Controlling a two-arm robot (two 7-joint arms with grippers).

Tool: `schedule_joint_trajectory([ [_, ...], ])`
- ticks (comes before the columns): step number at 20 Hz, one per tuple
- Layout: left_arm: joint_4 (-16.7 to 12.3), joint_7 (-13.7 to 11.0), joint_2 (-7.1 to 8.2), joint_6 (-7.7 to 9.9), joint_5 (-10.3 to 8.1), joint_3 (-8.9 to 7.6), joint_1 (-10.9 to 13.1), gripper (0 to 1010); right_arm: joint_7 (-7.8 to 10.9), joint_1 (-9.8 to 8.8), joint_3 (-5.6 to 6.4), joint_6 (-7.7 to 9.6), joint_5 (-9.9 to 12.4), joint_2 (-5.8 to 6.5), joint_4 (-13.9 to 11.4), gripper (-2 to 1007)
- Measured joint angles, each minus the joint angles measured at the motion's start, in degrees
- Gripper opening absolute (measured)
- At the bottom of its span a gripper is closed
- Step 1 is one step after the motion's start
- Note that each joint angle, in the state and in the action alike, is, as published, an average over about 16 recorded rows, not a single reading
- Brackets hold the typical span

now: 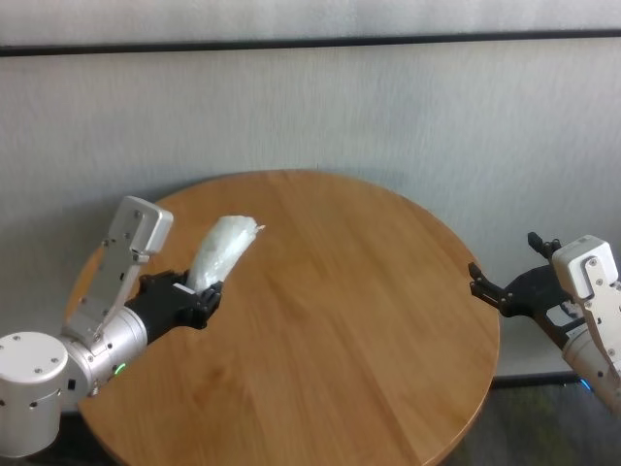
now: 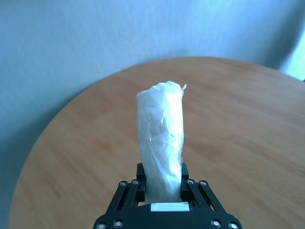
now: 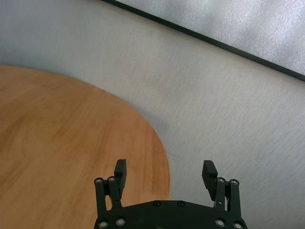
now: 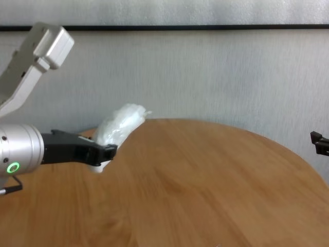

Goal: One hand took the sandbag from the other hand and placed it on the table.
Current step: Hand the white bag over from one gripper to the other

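The left gripper (image 1: 199, 296), the one with the green ring light on its silver wrist, is clamped on the lower end of the white sandbag (image 1: 221, 250) and holds it above the left part of the round wooden table (image 1: 359, 320). The bag is tilted, rising up and away from the black fingers (image 4: 100, 150) toward the wall, with its small twisted tip at the far, upper end. In the chest view the sandbag (image 4: 117, 128) appears clear of the tabletop (image 4: 205, 190), though its bottom end is partly hidden behind the gripper, so a light touch there cannot be ruled out. The left wrist view shows the bag (image 2: 162, 138) standing out lengthwise from between the two fingers, pinched on both sides near its base, with the table's (image 2: 248, 143) wood grain spread out below it. The right gripper (image 1: 514, 288) hangs off the table's right edge, well apart from the sandbag, with its jaws spread wide and nothing between them; its own wrist view shows the gripper (image 3: 165, 175) over the table's rim (image 3: 71, 143) and the pale wall (image 3: 214, 95) beyond.
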Motion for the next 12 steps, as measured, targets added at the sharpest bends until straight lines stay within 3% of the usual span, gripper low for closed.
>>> schedule_joint_trajectory([
  [5,-1.57,-2.11,0.50,-2.65,1.00,0.55,0.23,411,0.00,0.00,0.00,0.00,0.00,0.00,0.00,1001],
  [12,-2.88,-4.61,0.42,-4.84,1.49,0.67,0.18,411,0.00,0.00,0.00,0.00,0.00,0.00,0.00,1001],
])
